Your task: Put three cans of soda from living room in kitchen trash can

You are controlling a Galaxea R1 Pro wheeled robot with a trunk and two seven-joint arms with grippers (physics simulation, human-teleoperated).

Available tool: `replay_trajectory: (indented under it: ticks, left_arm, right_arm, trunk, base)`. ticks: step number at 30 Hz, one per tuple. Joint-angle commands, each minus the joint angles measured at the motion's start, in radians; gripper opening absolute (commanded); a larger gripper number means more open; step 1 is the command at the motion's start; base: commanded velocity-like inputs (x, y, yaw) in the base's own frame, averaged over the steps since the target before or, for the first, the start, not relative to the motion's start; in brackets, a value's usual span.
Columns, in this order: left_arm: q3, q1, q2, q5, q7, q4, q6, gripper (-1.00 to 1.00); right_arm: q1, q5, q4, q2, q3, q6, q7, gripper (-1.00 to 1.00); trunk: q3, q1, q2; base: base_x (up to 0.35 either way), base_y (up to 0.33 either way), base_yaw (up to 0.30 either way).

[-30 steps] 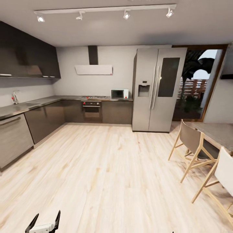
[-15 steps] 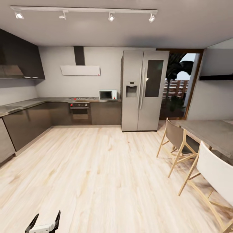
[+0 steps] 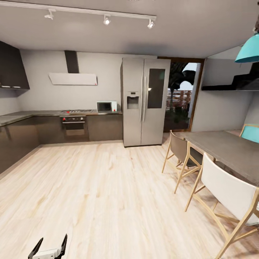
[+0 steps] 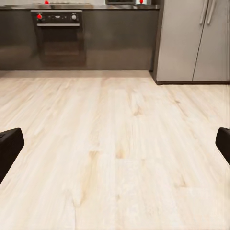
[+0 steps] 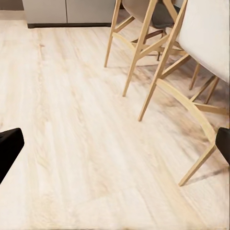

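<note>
I am in the kitchen, facing its light wood floor (image 3: 108,187). The cans of soda and the tash can are out of view. My left gripper (image 3: 53,238) hangs low at the picture's near left edge, open, with nothing between its black fingers. The left wrist view has its fingertips (image 4: 9,146) far apart over bare floor, looking toward the oven (image 4: 58,36). My right gripper (image 5: 115,143) is open too and empty, its fingertips (image 5: 8,143) wide apart above the floor beside wooden chair legs (image 5: 158,72).
Dark cabinets with a grey counter (image 3: 21,116) run along the left and back walls, with an oven (image 3: 74,126) and a steel fridge (image 3: 144,100). At the right stand a grey table (image 3: 223,147) and three chairs (image 3: 230,189). A doorway (image 3: 180,97) opens beyond the fridge.
The camera has swung to the right: the whole picture shifted left, the sink end of the counter left the frame, and the table and chairs came further in. The left gripper keeps its pose.
</note>
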Motion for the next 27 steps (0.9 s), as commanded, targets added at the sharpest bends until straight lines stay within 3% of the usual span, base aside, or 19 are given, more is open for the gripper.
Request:
replay_trajectory:
  ticks: [1,13,27]
  left_arm:
    - [0.000,0.000,0.000,0.000,0.000,0.000,0.000,1.00]
    - [0.000,0.000,0.000,0.000,0.000,0.000,0.000,1.00]
    - [0.000,0.000,0.000,0.001,0.000,-0.001,0.000,1.00]
  right_arm:
    - [0.000,0.000,0.001,0.000,0.000,0.000,0.000,1.00]
    - [0.000,0.000,0.004,0.000,-0.001,-0.001,0.000,1.00]
    - [0.000,-0.001,0.004,0.001,-0.002,0.001,-0.001,1.00]
  trunk:
    - [0.001,0.000,0.000]
    - [0.008,0.000,0.000]
    - [0.005,0.000,0.000]
  base:
    - [0.000,0.000,-0.243]
    - [0.000,0.010,-0.231]
    - [0.000,0.020,-0.038]
